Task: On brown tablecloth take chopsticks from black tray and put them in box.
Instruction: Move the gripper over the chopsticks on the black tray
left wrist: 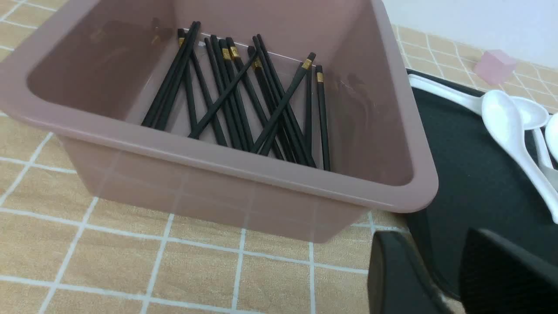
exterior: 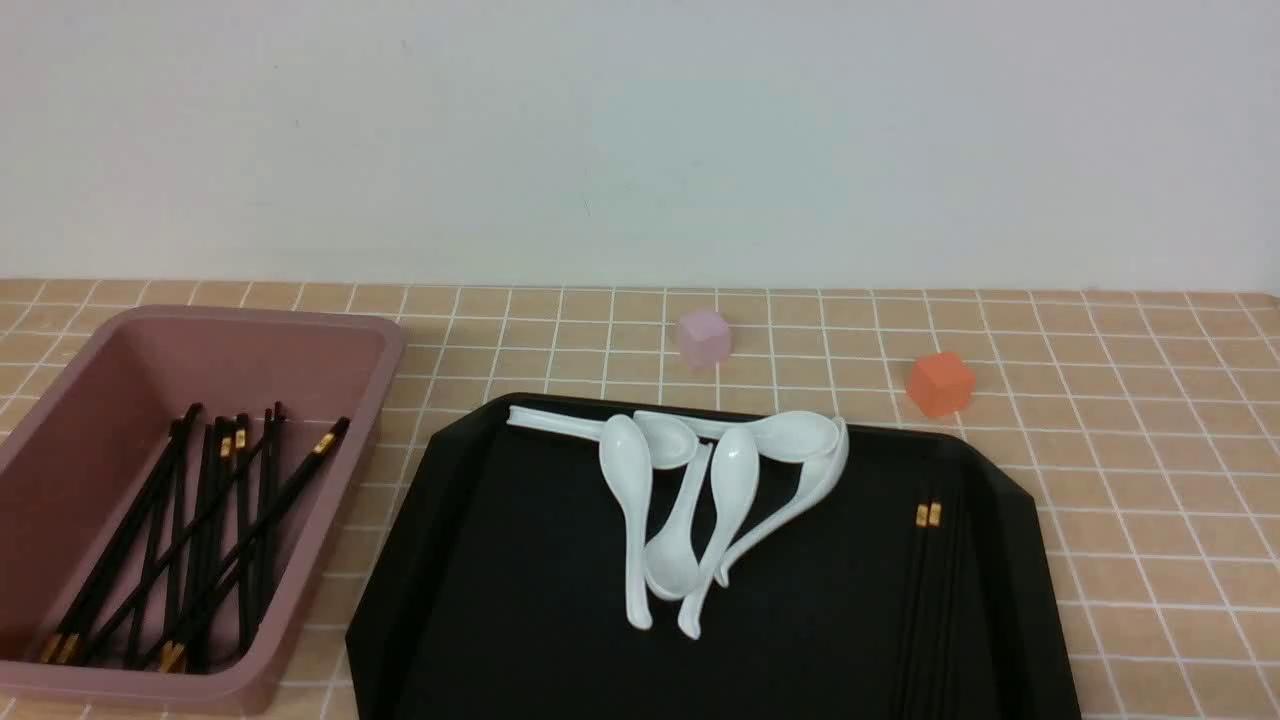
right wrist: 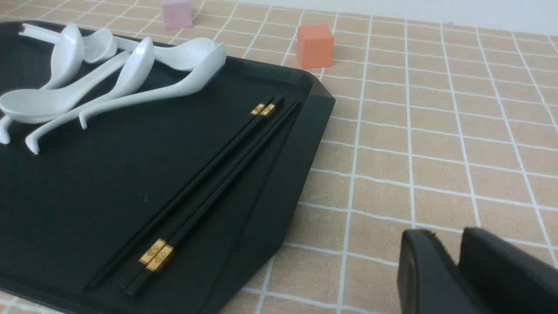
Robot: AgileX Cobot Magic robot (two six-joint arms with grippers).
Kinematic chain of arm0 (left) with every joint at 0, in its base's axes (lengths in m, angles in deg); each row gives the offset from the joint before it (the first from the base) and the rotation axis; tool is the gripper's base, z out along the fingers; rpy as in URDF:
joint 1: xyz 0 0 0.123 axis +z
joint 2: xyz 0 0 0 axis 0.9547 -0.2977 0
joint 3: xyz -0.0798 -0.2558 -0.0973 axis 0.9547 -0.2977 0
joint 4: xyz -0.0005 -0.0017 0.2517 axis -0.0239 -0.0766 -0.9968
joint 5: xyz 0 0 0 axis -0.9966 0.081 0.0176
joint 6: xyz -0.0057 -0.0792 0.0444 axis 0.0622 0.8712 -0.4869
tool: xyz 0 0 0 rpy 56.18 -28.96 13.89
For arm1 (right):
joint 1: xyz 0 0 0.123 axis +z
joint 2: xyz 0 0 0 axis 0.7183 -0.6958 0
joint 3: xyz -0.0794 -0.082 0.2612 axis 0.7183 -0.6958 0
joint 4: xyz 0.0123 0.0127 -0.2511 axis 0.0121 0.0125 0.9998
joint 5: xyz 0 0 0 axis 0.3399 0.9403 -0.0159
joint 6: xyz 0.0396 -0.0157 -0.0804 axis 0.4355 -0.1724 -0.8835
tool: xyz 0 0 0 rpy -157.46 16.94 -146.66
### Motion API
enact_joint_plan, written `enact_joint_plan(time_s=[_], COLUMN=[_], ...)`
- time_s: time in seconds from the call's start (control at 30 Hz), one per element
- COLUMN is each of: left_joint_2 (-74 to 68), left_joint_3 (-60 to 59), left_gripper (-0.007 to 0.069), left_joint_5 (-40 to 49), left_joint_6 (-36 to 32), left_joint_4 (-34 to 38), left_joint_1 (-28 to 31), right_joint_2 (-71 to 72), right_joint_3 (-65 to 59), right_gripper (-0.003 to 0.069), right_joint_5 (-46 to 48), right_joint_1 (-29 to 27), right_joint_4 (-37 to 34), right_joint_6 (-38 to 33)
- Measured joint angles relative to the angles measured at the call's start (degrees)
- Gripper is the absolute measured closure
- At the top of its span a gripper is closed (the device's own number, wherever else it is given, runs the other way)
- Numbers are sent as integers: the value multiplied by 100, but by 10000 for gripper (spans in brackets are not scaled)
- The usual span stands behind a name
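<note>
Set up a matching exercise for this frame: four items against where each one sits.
1. white spoons
2. orange cube
3. box
4. unboxed chopsticks

A. on the brown tablecloth beyond the black tray's far right corner
B. piled at the tray's far side
C. left of the tray
D. along the tray's right side

Pairs: 1-B, 2-A, 3-C, 4-D

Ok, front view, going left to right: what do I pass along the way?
box holding chopsticks → white spoons → tray chopsticks, both on the black tray. The pink cube and orange cube line up with the spoons and tray chopsticks, so they are left out.
</note>
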Motion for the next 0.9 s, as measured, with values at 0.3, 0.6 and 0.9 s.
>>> enact_joint_plan(time_s=[0.3, 0.6, 0.9], left_joint_2=[0, 0, 0], left_joint_3=[0, 0, 0], left_gripper=[386, 386, 385], left_joint_5=[0, 0, 0], left_joint_6=[0, 0, 0], left_joint_4=[0, 0, 0], left_joint_1=[0, 0, 0], right_joint_2=[0, 0, 0], right_joint_3=[0, 0, 0], right_gripper=[505, 492, 479], right_joint_5=[0, 0, 0], right_joint_1=[0, 0, 0], right_joint_4=[-6, -6, -6], right_joint_6=[0, 0, 0])
